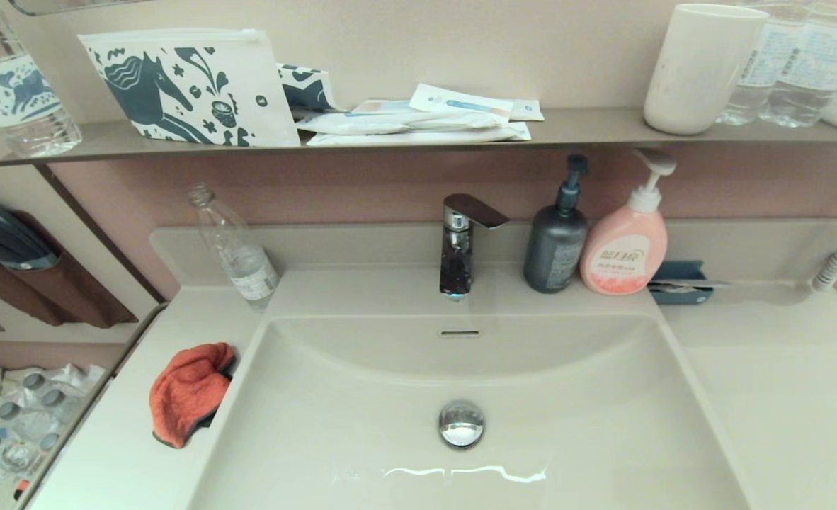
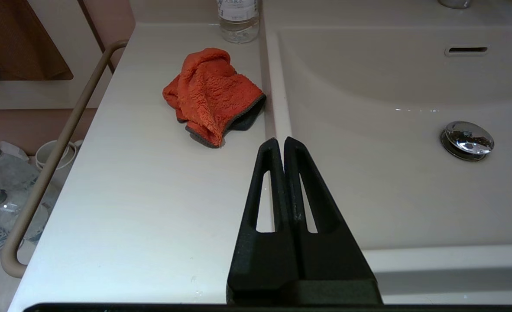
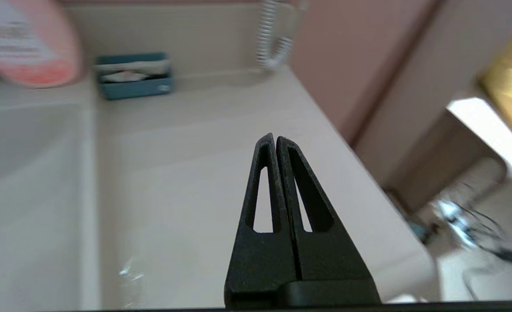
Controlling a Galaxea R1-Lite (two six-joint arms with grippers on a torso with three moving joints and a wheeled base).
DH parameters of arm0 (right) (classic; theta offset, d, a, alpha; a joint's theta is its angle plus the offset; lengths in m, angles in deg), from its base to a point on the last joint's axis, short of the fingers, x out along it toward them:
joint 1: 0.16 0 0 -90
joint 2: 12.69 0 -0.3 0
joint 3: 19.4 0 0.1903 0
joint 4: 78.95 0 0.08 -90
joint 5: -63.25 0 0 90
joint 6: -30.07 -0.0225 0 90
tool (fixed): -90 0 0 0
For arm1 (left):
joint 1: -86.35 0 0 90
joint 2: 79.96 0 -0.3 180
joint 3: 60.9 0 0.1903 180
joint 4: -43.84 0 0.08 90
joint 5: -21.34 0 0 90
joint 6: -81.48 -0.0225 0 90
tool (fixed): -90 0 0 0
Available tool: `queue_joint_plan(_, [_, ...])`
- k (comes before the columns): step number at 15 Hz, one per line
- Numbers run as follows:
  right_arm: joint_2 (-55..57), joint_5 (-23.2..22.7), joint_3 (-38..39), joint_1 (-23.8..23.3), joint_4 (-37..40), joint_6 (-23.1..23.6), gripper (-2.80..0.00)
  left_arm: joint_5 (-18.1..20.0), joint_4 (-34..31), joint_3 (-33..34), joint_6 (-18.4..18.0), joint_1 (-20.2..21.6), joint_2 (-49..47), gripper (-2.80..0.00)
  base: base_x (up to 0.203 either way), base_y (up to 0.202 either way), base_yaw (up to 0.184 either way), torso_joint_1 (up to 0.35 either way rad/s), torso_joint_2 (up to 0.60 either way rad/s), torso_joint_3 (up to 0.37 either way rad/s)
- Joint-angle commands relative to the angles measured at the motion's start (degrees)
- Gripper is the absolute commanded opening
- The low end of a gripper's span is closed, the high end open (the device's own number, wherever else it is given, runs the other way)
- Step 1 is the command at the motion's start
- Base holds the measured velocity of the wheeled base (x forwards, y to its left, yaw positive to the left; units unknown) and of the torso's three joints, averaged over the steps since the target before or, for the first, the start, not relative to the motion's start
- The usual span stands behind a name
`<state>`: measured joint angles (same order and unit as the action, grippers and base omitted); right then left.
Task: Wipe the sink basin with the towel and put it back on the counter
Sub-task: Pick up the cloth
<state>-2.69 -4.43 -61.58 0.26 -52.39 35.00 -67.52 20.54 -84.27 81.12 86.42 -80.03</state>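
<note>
The orange-red towel (image 1: 188,391) (image 2: 210,93) lies bunched on the counter (image 1: 117,453) (image 2: 152,195) just left of the sink basin (image 1: 546,418) (image 2: 390,195), its dark grey edge toward the basin rim. The basin holds a chrome drain plug (image 1: 461,423) (image 2: 467,139) and a slot overflow (image 1: 459,332). My left gripper (image 2: 280,140) is shut and empty, hovering over the basin's left rim, short of the towel. My right gripper (image 3: 274,138) is shut and empty above the right part of the counter (image 3: 204,173). Neither gripper shows in the head view.
A faucet (image 1: 461,244), a dark pump bottle (image 1: 556,241), a pink soap bottle (image 1: 625,237) and a teal tray (image 1: 679,283) stand on the back ledge. A clear bottle (image 1: 238,251) leans near the towel. A rail (image 2: 48,173) runs along the counter's left edge.
</note>
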Motion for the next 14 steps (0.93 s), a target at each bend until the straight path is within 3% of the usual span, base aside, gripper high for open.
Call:
queue_joint_plan(1, [-7.7,-7.4,3.5,-0.2,0.1,-0.1,-2.8,0.0,0.0,0.0,0.0,0.0,0.0,-2.8,0.0,0.0,0.0,0.0,0.0,0.0])
queue_joint_plan(5, [-10.0,-14.2,9.0,-0.3,0.1,-5.4,-2.8,0.0,0.0,0.0,0.0,0.0,0.0,-2.8,0.0,0.0,0.0,0.0,0.0,0.0])
queue_joint_plan(8, [-10.0,-19.1,13.2,-0.3,-0.2,-5.6,-2.8,0.0,0.0,0.0,0.0,0.0,0.0,-2.8,0.0,0.0,0.0,0.0,0.0,0.0])
queue_joint_plan(14, [-10.0,-20.8,18.8,-0.3,-3.4,-3.7,-2.8,0.0,0.0,0.0,0.0,0.0,0.0,-2.8,0.0,0.0,0.0,0.0,0.0,0.0])
